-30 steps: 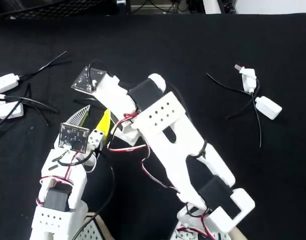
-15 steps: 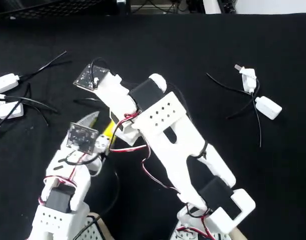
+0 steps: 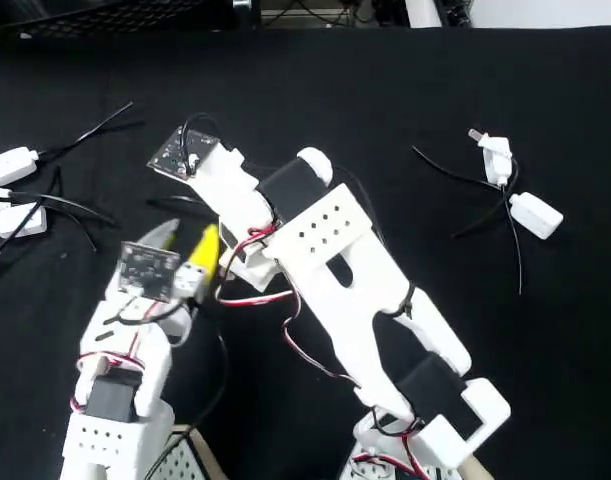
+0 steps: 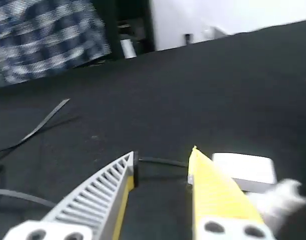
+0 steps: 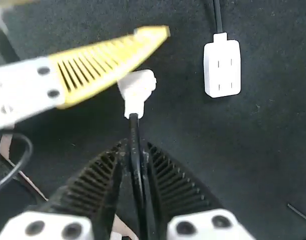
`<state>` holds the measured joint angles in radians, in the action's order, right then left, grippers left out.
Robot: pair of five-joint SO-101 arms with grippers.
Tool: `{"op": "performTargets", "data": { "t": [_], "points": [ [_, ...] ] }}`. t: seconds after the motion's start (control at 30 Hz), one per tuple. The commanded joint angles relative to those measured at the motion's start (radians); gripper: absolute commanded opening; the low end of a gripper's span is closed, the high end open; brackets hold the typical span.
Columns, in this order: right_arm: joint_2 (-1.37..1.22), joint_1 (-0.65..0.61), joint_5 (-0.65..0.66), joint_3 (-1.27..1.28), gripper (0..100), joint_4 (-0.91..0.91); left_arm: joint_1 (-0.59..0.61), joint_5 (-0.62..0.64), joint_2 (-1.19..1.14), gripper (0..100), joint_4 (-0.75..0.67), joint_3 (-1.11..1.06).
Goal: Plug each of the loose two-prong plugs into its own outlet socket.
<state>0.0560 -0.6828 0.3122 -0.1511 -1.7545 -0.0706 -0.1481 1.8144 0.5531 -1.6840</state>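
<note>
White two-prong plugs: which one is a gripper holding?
The white plug whose black cable the right gripper clamps. The other white plug lies loose on the black table, near a white outlet socket.

The end effector [image 5: 134, 148] grips the cord [image 5: 133, 125] of a white plug [image 5: 137, 89] near an outlet socket [image 5: 222, 69].

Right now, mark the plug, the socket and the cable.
plug [image 5: 136, 89], right wrist view, white body.
socket [image 5: 222, 67], right wrist view, slotted face.
cable [image 5: 133, 131], right wrist view, just behind the plug.
</note>
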Motion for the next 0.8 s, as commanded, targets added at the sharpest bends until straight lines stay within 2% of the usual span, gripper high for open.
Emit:
{"op": "performTargets", "data": {
  "t": [0.0,0.4,0.77],
  "points": [
    [-0.001,0.02,-0.009,0.004,1.1,0.003,0.137,0.0,0.002,18,-0.015,-0.016],
    [-0.265,0.121,-0.003,-0.044,1.1,-0.003,0.285,0.0,0.005,18,0.126,-0.016],
    [-0.455,0.137,-0.002,-0.11,1.1,0.046,0.288,0.0,0.005,18,0.127,-0.016]
  ]
}}
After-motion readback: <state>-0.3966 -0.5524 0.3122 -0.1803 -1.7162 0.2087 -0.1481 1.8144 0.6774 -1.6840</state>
